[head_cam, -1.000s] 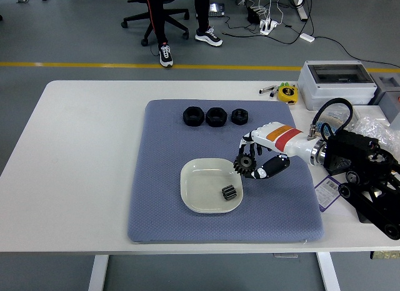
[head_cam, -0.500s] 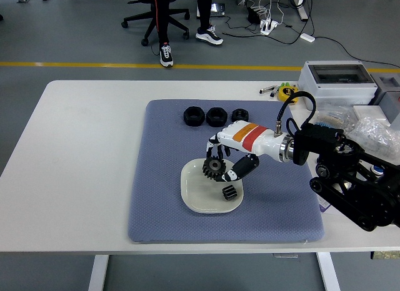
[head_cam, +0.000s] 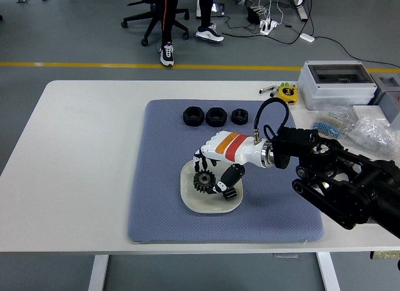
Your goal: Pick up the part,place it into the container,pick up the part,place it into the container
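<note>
Now the right hand (head_cam: 215, 166) hangs over the white dish (head_cam: 190, 200) at the middle of the blue mat (head_cam: 156, 178), its white fingers curled down around a black gear (head_cam: 202, 181). The gear sits inside the dish's rim, toward its 10 o'clock side; whether it touches the dish floor or is just above it cannot be told. A smaller black part (head_cam: 229, 193) lies in the dish at about 3 o'clock from the gear, just under the thumb. The hand's black arm (head_cam: 337, 178) comes in from the table's 4 o'clock corner.

Three black nuts (head_cam: 215, 116) stand in a row at the mat's 12 o'clock edge, well apart from the dish. Off the mat at 2 o'clock on the white table (head_cam: 81, 147) are a grey box (head_cam: 334, 82) with a clear lid, a yellow tape measure (head_cam: 287, 93) beside it, and some clear plastic bags (head_cam: 369, 125) farther toward 3 o'clock. Beyond the table, legs of a seated person (head_cam: 165, 29) show by an office chair.
</note>
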Robot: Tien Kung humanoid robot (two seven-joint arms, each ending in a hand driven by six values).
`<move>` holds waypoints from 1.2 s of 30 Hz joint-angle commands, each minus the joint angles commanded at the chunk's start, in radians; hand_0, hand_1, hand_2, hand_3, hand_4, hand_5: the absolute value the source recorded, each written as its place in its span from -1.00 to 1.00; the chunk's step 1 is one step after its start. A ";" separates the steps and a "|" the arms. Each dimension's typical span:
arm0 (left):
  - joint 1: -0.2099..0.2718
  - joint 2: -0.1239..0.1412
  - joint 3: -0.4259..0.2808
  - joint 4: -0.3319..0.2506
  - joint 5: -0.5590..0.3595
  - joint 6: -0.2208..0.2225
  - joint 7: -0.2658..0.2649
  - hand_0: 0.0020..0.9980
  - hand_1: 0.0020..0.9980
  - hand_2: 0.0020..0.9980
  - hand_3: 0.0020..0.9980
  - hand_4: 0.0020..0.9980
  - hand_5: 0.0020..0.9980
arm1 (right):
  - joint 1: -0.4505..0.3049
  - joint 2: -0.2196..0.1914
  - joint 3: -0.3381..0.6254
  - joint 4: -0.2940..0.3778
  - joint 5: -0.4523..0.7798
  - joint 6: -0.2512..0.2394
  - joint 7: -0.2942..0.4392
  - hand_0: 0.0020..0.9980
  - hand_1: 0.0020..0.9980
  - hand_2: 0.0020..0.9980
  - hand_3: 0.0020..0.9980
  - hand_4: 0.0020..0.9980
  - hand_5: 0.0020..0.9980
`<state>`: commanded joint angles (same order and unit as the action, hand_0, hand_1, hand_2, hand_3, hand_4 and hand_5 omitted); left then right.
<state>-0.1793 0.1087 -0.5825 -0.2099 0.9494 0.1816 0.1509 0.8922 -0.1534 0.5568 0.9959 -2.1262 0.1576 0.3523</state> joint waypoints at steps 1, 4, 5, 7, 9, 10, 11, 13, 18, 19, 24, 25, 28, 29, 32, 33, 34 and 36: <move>0.000 0.000 -0.001 0.000 0.002 0.000 0.000 0.43 0.34 0.26 0.12 0.27 0.16 | 0.000 0.000 0.001 -0.001 -0.002 0.002 0.003 -0.12 0.13 0.49 0.77 1.00 -0.23; 0.001 0.000 -0.003 0.000 0.005 -0.001 0.001 0.43 0.34 0.26 0.12 0.27 0.16 | -0.002 0.000 0.004 -0.004 -0.004 -0.003 0.010 -0.12 0.13 0.49 0.77 1.00 -0.23; 0.001 0.000 -0.003 0.000 0.005 -0.001 0.001 0.43 0.34 0.26 0.12 0.27 0.16 | -0.002 0.001 0.005 -0.005 -0.004 -0.005 0.011 -0.12 0.13 0.49 0.77 1.00 -0.23; 0.001 0.000 -0.004 0.000 0.007 -0.002 0.002 0.43 0.33 0.25 0.12 0.27 0.16 | -0.005 0.001 0.012 -0.005 -0.001 -0.012 0.013 -0.04 0.22 0.55 0.81 1.00 -0.22; 0.002 -0.001 -0.004 0.000 0.007 -0.002 0.002 0.43 0.33 0.25 0.12 0.27 0.16 | -0.008 0.001 0.024 -0.005 0.003 -0.019 0.014 -0.04 0.22 0.55 0.81 1.00 -0.22; 0.002 -0.002 -0.004 0.000 0.007 -0.002 0.002 0.43 0.33 0.25 0.12 0.27 0.16 | -0.010 0.001 0.031 -0.005 0.006 -0.022 0.014 -0.04 0.22 0.55 0.81 1.00 -0.22; 0.002 -0.002 -0.003 0.000 0.005 -0.002 0.001 0.43 0.33 0.25 0.12 0.27 0.16 | -0.013 -0.002 0.046 -0.003 0.012 -0.030 0.015 -0.04 0.22 0.55 0.81 1.00 -0.22; 0.002 -0.003 -0.002 0.000 0.004 -0.002 0.001 0.43 0.34 0.25 0.12 0.27 0.16 | -0.017 -0.008 0.072 0.001 0.019 -0.040 0.014 -0.05 0.22 0.54 0.76 1.00 -0.20; 0.004 -0.003 0.000 0.000 -0.002 -0.001 -0.001 0.43 0.34 0.25 0.12 0.27 0.16 | -0.032 -0.036 0.152 0.008 0.046 -0.067 0.006 -0.05 0.22 0.54 0.76 1.00 -0.20; 0.005 -0.003 -0.001 0.000 -0.001 -0.001 -0.001 0.43 0.34 0.25 0.12 0.27 0.16 | -0.039 -0.042 0.176 0.003 0.059 -0.080 -0.006 -0.06 0.20 0.48 0.63 1.00 -0.23; 0.007 -0.005 -0.002 0.000 0.003 -0.002 0.000 0.43 0.34 0.25 0.12 0.27 0.16 | -0.081 -0.055 0.266 -0.041 0.132 -0.160 -0.053 -0.06 0.20 0.48 0.63 1.00 -0.23; 0.007 -0.005 -0.001 0.000 0.002 -0.002 0.000 0.44 0.34 0.25 0.12 0.26 0.16 | -0.089 -0.058 0.278 -0.047 0.158 -0.175 -0.059 0.05 0.22 0.44 0.44 0.83 -0.36; 0.009 -0.007 0.000 0.000 -0.002 -0.001 -0.001 0.44 0.34 0.25 0.12 0.26 0.16 | -0.138 -0.078 0.318 -0.068 0.280 -0.235 -0.091 0.05 0.22 0.44 0.44 0.83 -0.36; 0.010 -0.007 0.001 0.000 -0.002 -0.001 -0.002 0.44 0.34 0.25 0.12 0.26 0.16 | -0.152 -0.082 0.326 -0.071 0.319 -0.246 -0.103 0.05 0.22 0.44 0.44 0.83 -0.36; 0.014 -0.006 -0.025 -0.002 0.044 -0.008 0.006 0.43 0.34 0.25 0.12 0.26 0.16 | -0.217 -0.074 0.388 -0.062 0.449 -0.276 -0.159 0.23 0.33 0.50 0.44 0.86 -0.20; 0.015 -0.007 -0.030 -0.003 0.056 -0.009 0.008 0.43 0.34 0.25 0.12 0.26 0.16 | -0.238 -0.068 0.407 -0.054 0.488 -0.277 -0.167 0.23 0.33 0.50 0.44 0.86 -0.20; 0.014 -0.009 -0.032 -0.003 0.063 -0.011 0.010 0.43 0.34 0.25 0.12 0.26 0.16 | -0.262 -0.062 0.428 -0.043 0.534 -0.273 -0.171 0.23 0.33 0.50 0.44 0.86 -0.20; 0.012 -0.011 -0.032 -0.004 0.068 -0.013 0.011 0.43 0.34 0.25 0.12 0.26 0.16 | -0.306 -0.053 0.463 -0.018 0.618 -0.266 -0.171 0.23 0.33 0.50 0.44 0.86 -0.20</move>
<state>-0.1670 0.0973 -0.6143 -0.2140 1.0171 0.1686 0.1616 0.5859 -0.2064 1.0197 0.9777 -1.5078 -0.1087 0.1811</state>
